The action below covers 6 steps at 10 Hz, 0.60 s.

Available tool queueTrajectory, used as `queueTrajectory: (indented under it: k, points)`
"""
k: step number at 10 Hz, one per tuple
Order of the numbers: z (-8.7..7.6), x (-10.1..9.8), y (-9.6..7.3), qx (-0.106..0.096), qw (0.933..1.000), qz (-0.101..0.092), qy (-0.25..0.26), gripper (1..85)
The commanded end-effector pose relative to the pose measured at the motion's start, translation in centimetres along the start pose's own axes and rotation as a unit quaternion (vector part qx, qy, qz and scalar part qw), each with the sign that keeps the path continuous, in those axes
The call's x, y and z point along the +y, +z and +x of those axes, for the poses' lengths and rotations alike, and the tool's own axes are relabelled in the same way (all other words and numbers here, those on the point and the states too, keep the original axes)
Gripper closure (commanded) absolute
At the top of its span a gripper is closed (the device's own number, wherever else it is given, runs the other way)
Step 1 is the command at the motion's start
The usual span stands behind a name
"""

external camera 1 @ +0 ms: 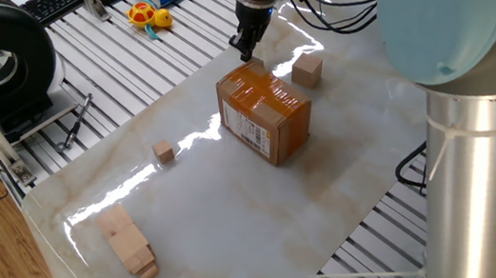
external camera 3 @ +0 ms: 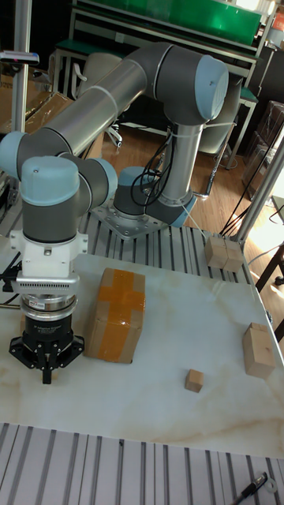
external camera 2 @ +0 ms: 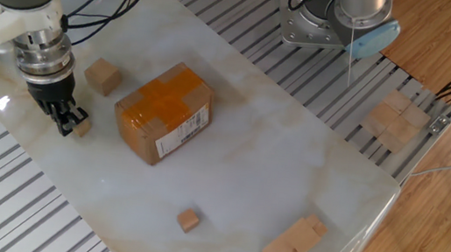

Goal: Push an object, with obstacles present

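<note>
My gripper [external camera 2: 61, 123] is low over the white marble tabletop [external camera 2: 290, 170], pointing straight down near the table's edge. Its two fingers look pressed together into a single narrow tip, with nothing between them. In the tall fixed view the gripper [external camera 3: 46, 371] reads the same way, with the tip just above the surface.

The small light-tan cube [external camera 2: 81, 126] sits right against the fingertips, on the side that faces the cardboard box [external camera 2: 163, 110]. From the other fixed view I cannot tell whether they touch or only stand just beside each other. In the tall fixed view my own wrist hides the cube.

Just past the cube is the cardboard box, orange-brown with shiny tape on top and a white label on one side. A narrow strip of bare marble lies between cube and box. The bigger tan cube [external camera 2: 103, 75] stands near the hand, to one side, close to a corner of the box and apart from it.

Well away from the hand, beyond the box, a second small wooden cube [external camera 2: 187, 220] of a more orange tone stands alone. Farther out, near the far corner, lie the long stacked wooden blocks [external camera 2: 293, 244]. A further group of wooden blocks [external camera 2: 393, 119] rests off the marble on the slatted frame.
</note>
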State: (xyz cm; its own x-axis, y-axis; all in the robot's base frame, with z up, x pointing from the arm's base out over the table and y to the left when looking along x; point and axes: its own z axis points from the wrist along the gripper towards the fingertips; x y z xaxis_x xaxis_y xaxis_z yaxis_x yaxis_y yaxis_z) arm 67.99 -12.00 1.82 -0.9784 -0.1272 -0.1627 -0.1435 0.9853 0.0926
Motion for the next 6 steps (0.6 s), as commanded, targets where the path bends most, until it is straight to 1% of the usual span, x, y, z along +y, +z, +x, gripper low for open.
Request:
queueTrajectory:
  k: [1,4,6]
  points:
    - [-0.3,0.4,0.1,-0.003,0.9999,-0.007,0.007,84.3]
    - [0.3,0.3,-0.1,0.002,0.9999,-0.007,0.008,84.3]
    - [1.0,0.1,-0.2,0.004,0.9999,-0.009,0.007,84.3]
